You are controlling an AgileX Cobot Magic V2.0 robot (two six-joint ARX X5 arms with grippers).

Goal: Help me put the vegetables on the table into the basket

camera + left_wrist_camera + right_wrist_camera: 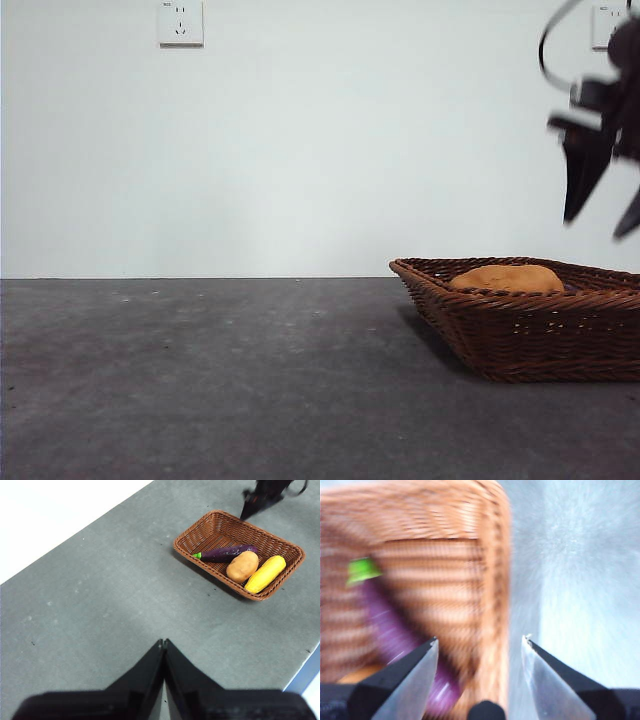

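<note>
Looks like the job's basically done: eggplant (230,553), tuber (242,566) and corn cob (265,573) all lie inside the basket (210,527). Right gripper (479,647) is about half open and empty above the basket's rim, left gripper (163,645) is pinched closed well away from the basket over bare table (100,605). I'd say next it just lifts clear, with loads of room

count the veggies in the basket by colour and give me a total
purple: 1, eggplant
orange-brown: 1, tuber
yellow: 1, corn
total: 3, all in the basket
</note>
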